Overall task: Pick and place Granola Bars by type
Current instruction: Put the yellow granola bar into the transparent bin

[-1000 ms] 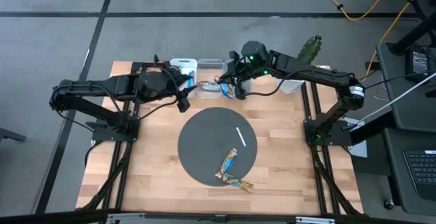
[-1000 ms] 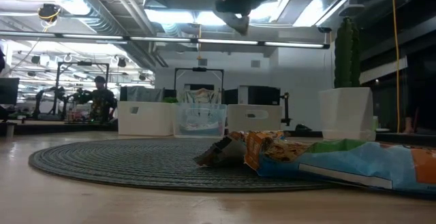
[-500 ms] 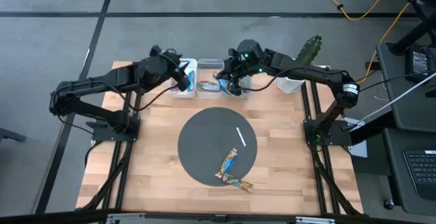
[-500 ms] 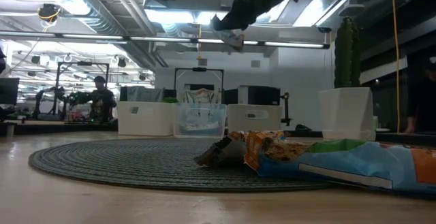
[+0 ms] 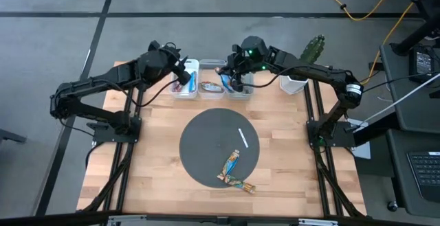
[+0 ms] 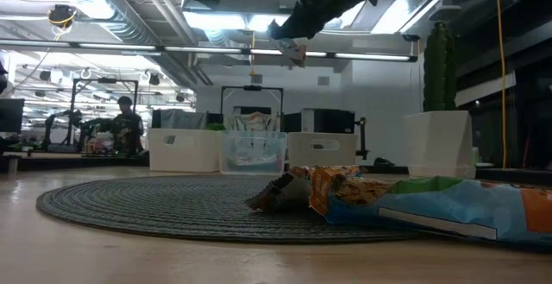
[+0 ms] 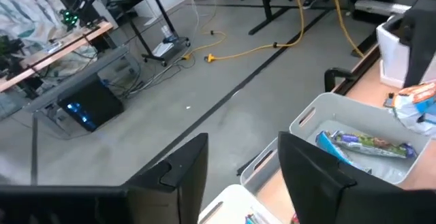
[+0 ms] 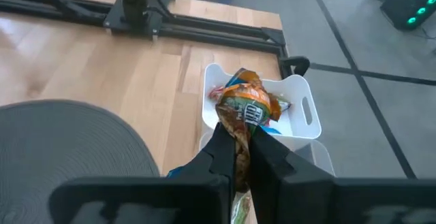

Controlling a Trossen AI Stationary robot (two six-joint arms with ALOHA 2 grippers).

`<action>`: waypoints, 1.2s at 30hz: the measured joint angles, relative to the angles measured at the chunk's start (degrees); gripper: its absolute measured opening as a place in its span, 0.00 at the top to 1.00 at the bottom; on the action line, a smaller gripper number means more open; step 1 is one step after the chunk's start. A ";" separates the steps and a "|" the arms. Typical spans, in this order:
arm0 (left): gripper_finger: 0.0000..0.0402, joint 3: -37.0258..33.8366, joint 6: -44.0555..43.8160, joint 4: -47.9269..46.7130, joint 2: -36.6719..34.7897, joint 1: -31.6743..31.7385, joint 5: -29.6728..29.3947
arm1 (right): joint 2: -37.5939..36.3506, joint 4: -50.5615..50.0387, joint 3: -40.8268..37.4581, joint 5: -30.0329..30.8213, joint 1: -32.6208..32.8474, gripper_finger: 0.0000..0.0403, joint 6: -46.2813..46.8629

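Above the far row of bins (image 5: 227, 88), our right gripper (image 8: 238, 157) is clamped on an orange-brown bar (image 8: 244, 112); we judge it stays held next, carried up and away behind the bins. Our left gripper (image 7: 242, 163) hovers nearby, fingers apart. Two bars (image 5: 234, 171) wait on the mat (image 5: 199, 140).

Robotics lab: test rigs (image 6: 82, 129), cables (image 7: 272, 43)

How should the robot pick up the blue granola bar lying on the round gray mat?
Probably from straight above, pinching the blue granola bar across its narrow middle. It lies flat and slanted on the mat, so the fingers should turn to close across its long sides. Its lower end meets another wrapped bar, so stay off that end. The right end effector is already holding an orange bar.
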 joint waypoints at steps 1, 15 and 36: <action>0.58 0.00 0.61 0.68 0.00 0.01 -0.01 | 0.00 0.16 0.00 0.00 0.00 0.92 0.18; 0.58 0.00 7.33 5.68 -2.50 7.20 -0.15 | 0.00 2.89 0.00 -0.88 -5.00 0.91 3.03; 0.58 0.00 21.62 19.86 -1.63 28.24 -1.80 | 1.21 15.39 0.00 -14.38 -25.08 0.95 -4.32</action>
